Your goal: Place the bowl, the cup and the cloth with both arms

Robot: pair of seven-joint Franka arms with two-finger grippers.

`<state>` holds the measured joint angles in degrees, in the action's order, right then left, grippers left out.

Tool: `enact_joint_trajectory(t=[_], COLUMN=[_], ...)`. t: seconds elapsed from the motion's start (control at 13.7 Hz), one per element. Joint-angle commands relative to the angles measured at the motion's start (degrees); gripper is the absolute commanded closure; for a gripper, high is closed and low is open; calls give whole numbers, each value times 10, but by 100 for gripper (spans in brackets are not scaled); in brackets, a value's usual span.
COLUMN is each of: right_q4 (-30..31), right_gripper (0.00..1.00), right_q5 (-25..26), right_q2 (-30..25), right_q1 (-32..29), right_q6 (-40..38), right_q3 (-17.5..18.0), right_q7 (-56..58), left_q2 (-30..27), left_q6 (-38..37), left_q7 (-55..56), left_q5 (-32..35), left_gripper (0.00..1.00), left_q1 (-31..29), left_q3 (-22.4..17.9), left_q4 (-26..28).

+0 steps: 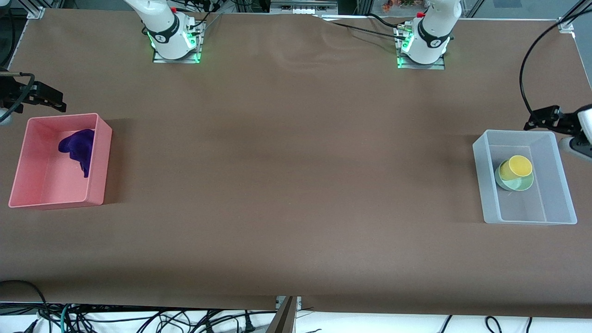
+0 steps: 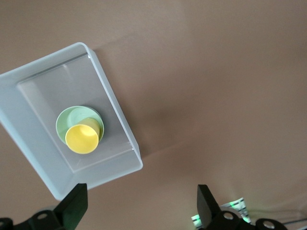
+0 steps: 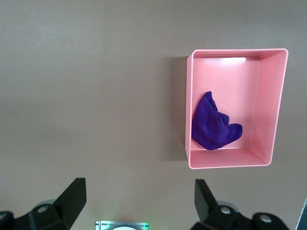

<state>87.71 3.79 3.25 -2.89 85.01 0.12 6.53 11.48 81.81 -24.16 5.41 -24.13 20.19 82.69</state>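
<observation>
front view: fuzzy purple cloth [image 1: 77, 146], crumpled

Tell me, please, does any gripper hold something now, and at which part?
Nothing is held. The left gripper and right gripper are both open and empty; the cloth lies in the pink bin, the cup in the bowl.

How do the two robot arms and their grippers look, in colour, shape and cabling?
Both arms are glossy white with dark joint rings: the left arm and the right arm. Each base glows green and carries a small red button and black cables. The left gripper and the right gripper have black, wedge-shaped fingers.
</observation>
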Motion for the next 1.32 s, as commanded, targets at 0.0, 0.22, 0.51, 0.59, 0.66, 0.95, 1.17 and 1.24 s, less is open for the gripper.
enact_joint_trajectory(t=[0.0, 0.22, 0.51, 0.59, 0.66, 0.95, 1.17, 1.24], right_q4=[-4, -4, -4, -4, -4, -4, -4, -4], right_gripper=[0, 0, 0, 0, 0, 0, 0, 0], right_q5=[-10, -10, -10, -10, -10, -10, -10, -10], right_q2=[-1, -1, -1, 0, -1, -1, -1, -1], right_q1=[-4, -5, -5, -5, -5, -5, -5, -5], right_q6=[-1, -1, -1, -1, -1, -1, -1, -1], right_q3=[2, 2, 1, 1, 1, 1, 1, 1], right_q7=[-3, -3, -4, -4, -4, -4, -4, -4], left_q2=[-44, -74, -174, -168, -164, -121, -110, -110], left_q6=[-9, 38, 114, 115, 115, 66, 63, 63], left_q7=[79, 153, 238, 238, 238, 239, 240, 239], left_q5=[-11, -12, -66, -60, -58, -36, -28, -28], left_gripper=[0, 0, 0, 0, 0, 0, 0, 0], left_q1=[89, 224, 260, 262, 262, 265, 265, 264], left_q3=[-66, -185, -214, -214, -215, -220, -219, -219], left_q4=[13, 43, 191, 187, 179, 109, 98, 99])
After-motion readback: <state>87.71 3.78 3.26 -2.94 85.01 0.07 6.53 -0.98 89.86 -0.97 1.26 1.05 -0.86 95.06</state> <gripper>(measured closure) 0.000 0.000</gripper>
